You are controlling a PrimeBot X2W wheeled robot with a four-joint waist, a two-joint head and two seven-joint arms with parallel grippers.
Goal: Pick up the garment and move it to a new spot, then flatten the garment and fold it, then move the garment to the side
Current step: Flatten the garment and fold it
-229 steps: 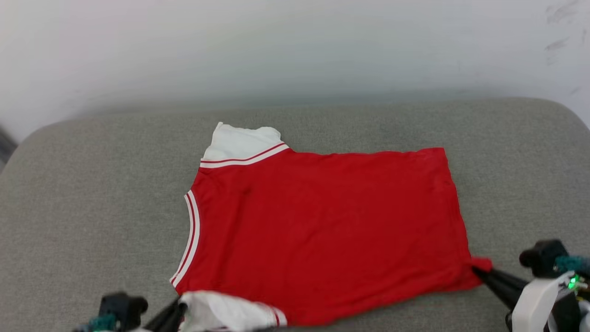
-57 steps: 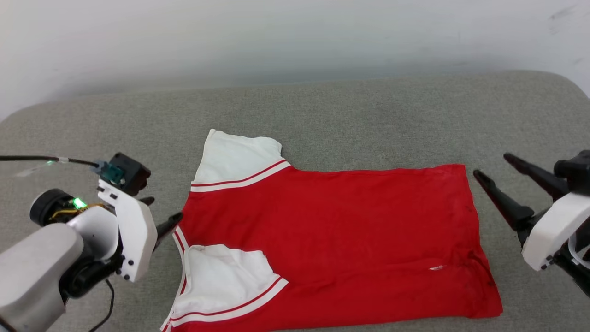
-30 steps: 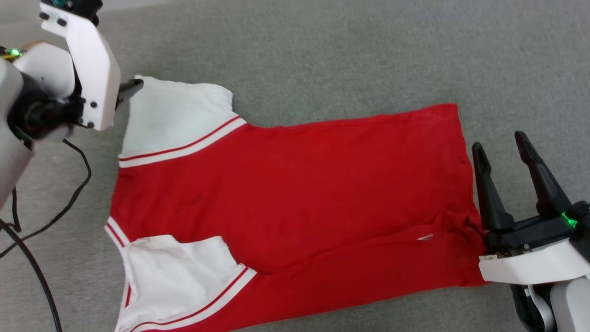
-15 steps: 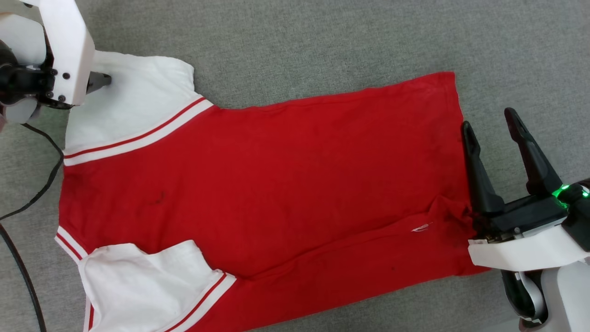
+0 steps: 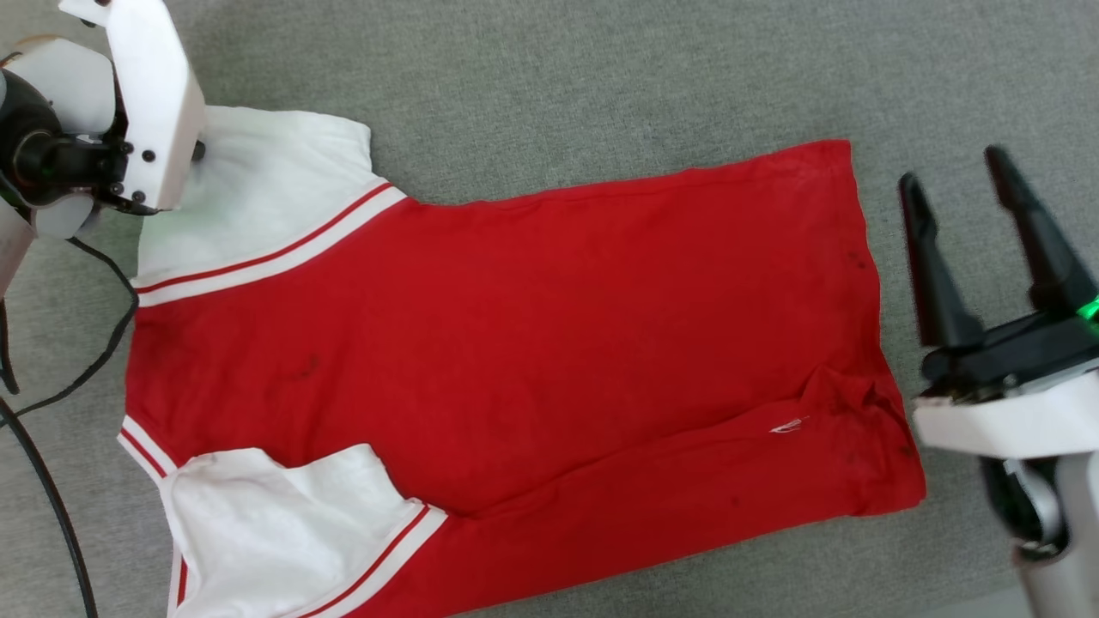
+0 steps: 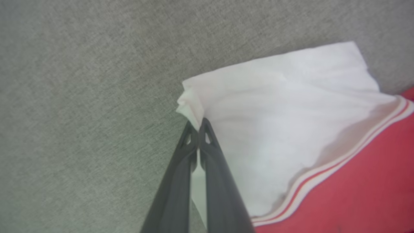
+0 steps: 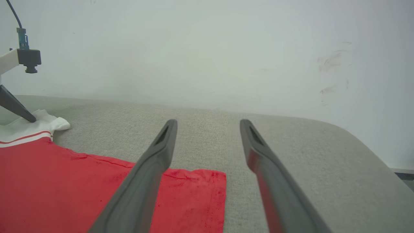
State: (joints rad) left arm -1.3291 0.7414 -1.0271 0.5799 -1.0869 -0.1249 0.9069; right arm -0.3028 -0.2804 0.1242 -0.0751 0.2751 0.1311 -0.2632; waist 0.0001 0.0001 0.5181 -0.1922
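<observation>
Left wrist view: left end effector (image 6: 198, 123) clamped on garment (image 6: 275, 136); right end effector (image 5: 952, 166) apart.

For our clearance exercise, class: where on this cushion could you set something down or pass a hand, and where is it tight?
Widest bare patch: the cushion beyond the garment, from sleeve to hem. Tight: the strip between hem and the open right gripper, and the left side, where the left gripper pinches the sleeve beside a cable.
</observation>
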